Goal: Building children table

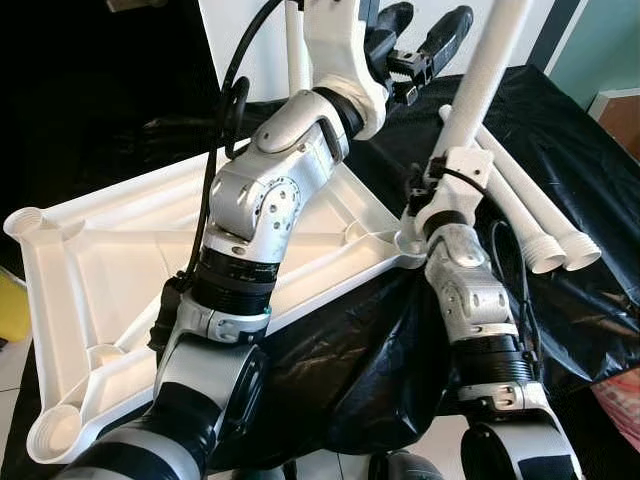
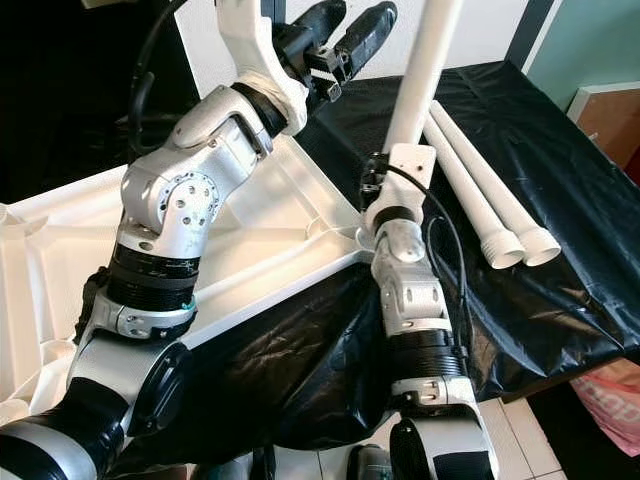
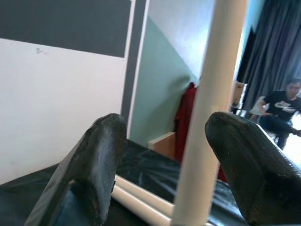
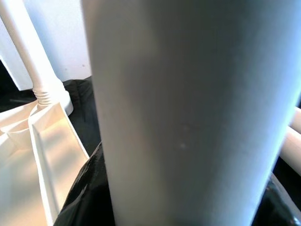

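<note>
Upturned white tabletop (image 1: 110, 290) lying across the lower left of the head views, corner sockets facing up, on a counter (image 1: 560, 120) draped in black sheeting. One white leg (image 1: 485, 70) standing tilted at the near right corner socket, centre right of frame, rising out of the top edge. Another leg (image 4: 33, 56) already seated in a far socket. Two spare legs (image 1: 540, 215) lying side by side at right, threaded ends toward the camera.

Right end effector (image 1: 437, 200) up against the tilted leg low down, by the socket; fingers hidden, so cannot tell whether clamped. Left end effector (image 1: 415, 40) raised at top centre, fingers spread, leg standing beyond their tips without contact.

Likely light, hollow, rigid plastic with a smooth, slippery surface. Best taken low near the thread for turning, steadied higher up; cross-threading probable if kept tilted.
</note>
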Motion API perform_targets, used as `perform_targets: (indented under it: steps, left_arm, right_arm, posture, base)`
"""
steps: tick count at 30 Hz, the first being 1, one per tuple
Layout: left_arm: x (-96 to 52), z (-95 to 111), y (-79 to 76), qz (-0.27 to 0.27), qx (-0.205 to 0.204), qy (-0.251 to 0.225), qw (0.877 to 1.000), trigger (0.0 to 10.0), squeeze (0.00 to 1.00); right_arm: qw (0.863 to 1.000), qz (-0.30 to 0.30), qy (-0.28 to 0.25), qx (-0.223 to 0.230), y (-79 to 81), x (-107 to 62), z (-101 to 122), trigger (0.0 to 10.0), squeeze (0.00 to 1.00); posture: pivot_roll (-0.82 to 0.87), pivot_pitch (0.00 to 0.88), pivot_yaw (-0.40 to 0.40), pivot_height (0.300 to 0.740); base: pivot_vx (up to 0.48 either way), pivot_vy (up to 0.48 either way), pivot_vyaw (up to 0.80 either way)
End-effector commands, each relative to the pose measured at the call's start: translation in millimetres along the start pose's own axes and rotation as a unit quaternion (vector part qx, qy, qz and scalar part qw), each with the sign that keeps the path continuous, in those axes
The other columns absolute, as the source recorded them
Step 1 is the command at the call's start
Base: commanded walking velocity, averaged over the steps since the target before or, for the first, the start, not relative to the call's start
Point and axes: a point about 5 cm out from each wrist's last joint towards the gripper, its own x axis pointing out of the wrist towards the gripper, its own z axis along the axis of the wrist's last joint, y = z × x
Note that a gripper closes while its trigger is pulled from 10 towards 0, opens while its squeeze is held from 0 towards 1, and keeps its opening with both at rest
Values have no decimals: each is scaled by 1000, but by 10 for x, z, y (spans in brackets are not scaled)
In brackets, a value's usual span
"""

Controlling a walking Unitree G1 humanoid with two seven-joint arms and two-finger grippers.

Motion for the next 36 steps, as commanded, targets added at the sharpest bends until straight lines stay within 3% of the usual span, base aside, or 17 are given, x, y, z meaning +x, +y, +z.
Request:
perform_targets:
  steps: [1,9,16,21,28,36]
  left_arm:
    - [-32,-80,-41,-43,21,9,999,10000,0]
    - [-147,-289,40,-31,51,36,998,10000,0]
    - [-401,-563,152,-30,68,86,993,10000,0]
    - [-505,-641,157,-35,77,98,992,10000,0]
    - [-657,-759,114,-56,81,115,988,10000,0]
    - [-929,-1001,-62,-128,61,173,975,10000,0]
  right_arm:
    - [1000,6,0,8,-15,-17,-30,10000,0]
    - [1000,20,-1,3,-35,-52,-78,10000,0]
    - [1000,28,11,-1,-112,-82,-226,10000,0]
    - [999,31,20,-10,-153,-93,-293,10000,0]
    - [999,44,20,-20,-175,-105,-363,10000,0]
    - [996,81,32,-36,-131,-108,-499,10000,0]
  posture:
    - [-21,93,30,740]
    - [-23,103,28,740]
    - [-19,110,23,740]
    - [-18,110,22,740]
    - [-17,105,17,740]
    - [-6,100,13,740]
  base:
    - [0,0,0]
    - [0,0,0]
    - [0,0,0]
    - [0,0,0]
    - [0,0,0]
    - [0,0,0]
